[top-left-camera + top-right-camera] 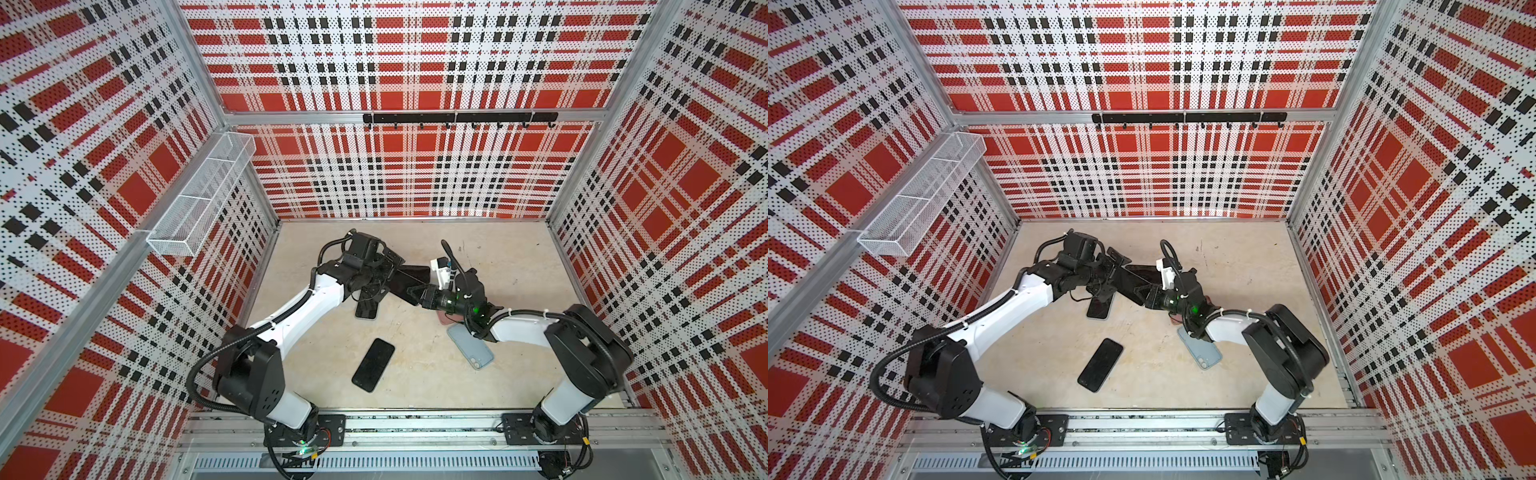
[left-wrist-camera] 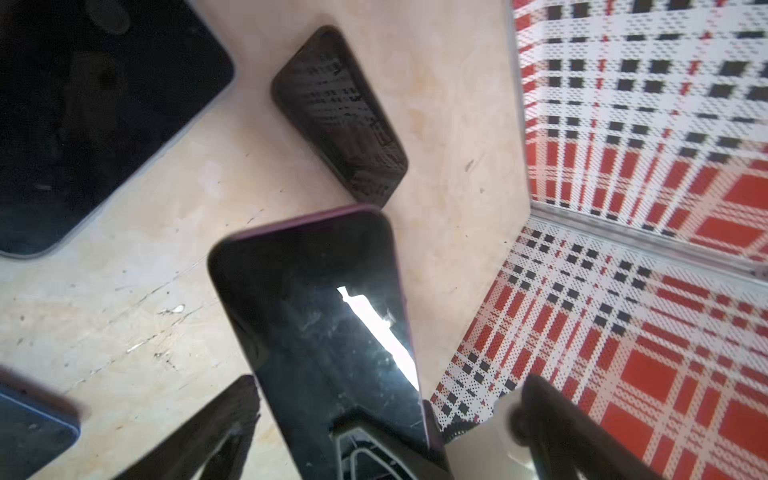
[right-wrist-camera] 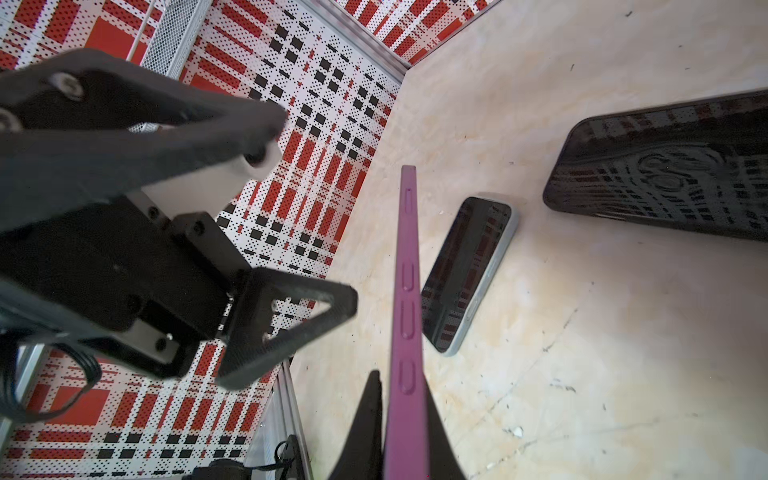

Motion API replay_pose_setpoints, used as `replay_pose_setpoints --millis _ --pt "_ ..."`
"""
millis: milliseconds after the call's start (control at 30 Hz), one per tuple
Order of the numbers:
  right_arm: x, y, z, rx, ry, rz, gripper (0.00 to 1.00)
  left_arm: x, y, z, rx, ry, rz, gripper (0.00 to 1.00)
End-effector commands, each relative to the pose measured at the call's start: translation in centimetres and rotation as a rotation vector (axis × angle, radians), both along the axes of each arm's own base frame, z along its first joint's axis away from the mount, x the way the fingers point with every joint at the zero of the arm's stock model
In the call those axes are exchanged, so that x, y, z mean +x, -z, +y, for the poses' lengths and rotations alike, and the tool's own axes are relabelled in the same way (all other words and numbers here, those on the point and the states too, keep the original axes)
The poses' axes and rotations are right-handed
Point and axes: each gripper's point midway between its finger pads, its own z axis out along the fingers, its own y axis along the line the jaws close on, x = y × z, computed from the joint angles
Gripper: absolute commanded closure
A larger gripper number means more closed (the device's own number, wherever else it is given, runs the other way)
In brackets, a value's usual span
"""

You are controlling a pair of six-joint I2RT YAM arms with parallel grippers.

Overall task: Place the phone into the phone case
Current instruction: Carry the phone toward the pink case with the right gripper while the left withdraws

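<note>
A phone point(image 2: 316, 332) with a dark glossy screen sits inside a purple phone case point(image 3: 407, 291). It is held on edge above the table, and both top views show it as a dark slab point(image 1: 411, 276) point(image 1: 1138, 276). My right gripper point(image 3: 405, 415) point(image 1: 415, 291) is shut on one end of it, with a finger on each face. My left gripper point(image 2: 386, 432) point(image 1: 386, 276) stands wide open beside it, facing the screen. Its fingers point(image 2: 224, 419) are clear of the case.
On the beige table lie a black phone point(image 1: 372, 365), a light blue case point(image 1: 469, 345), a dark phone point(image 1: 365, 309) under the left gripper and a pink item point(image 1: 446, 318) under the right arm. A black case point(image 3: 665, 174) and a grey-edged phone point(image 3: 465, 274) lie nearby. Plaid walls surround the table.
</note>
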Motion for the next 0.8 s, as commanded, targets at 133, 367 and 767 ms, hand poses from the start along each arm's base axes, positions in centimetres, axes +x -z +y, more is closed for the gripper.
replay_pose_setpoints --millis 133,367,767 --pt "-1.3 -5.5 -6.1 -0.233 0.067 -0.135 1.0 0.2 -6.0 3.4 0.174 0.118 -0.387 0.0" --pt "-1.7 -5.5 -14.2 -0.365 0.228 0.028 1.0 -2.1 -6.0 4.6 0.426 0.224 -0.455 0.03" --pt "-0.9 -3.8 -24.4 -0.03 0.547 0.416 1.0 -5.6 2.9 -6.3 0.463 0.553 -0.244 0.12"
